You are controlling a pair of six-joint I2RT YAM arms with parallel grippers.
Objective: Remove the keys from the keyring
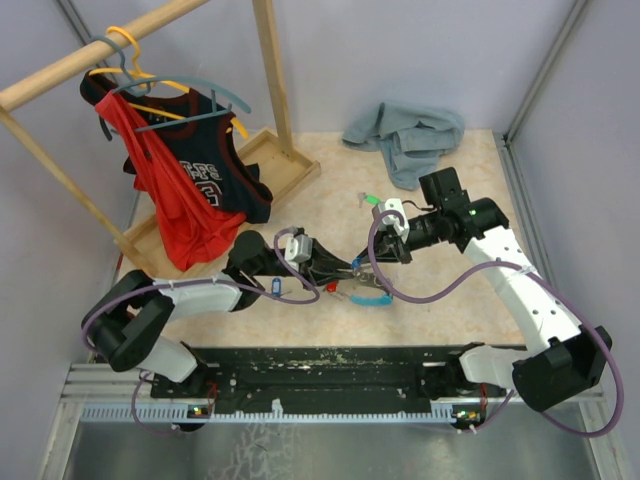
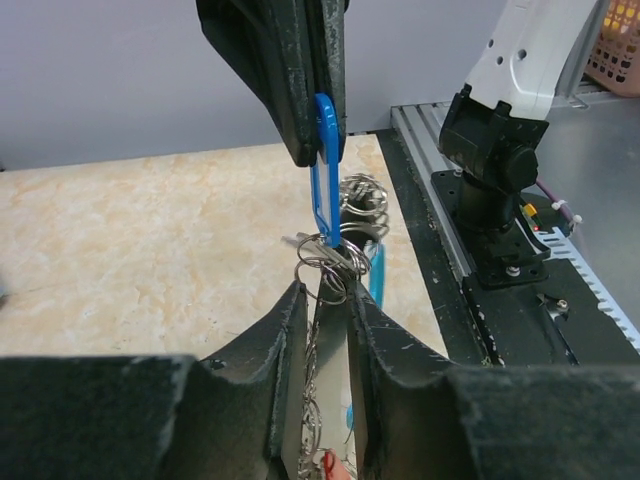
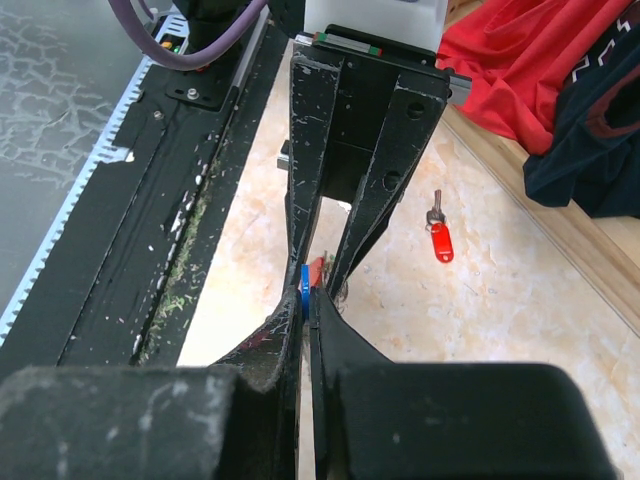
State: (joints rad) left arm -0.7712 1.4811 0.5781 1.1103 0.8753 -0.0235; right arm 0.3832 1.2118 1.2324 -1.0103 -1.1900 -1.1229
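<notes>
Left end effector (image 2: 327, 302) is part open at the keyring (image 2: 336, 262) — right end effector (image 3: 307, 293) clamps a blue tag (image 2: 324, 175).

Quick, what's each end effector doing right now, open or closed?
Left end effector: part open at the keyring.
Right end effector: closed on the blue key tag.

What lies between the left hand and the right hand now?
The keyring and its blue tag fill the gap: the right hand pinches the tag, and the left hand is part open at the rings. The left wrist view shows it best.
</notes>
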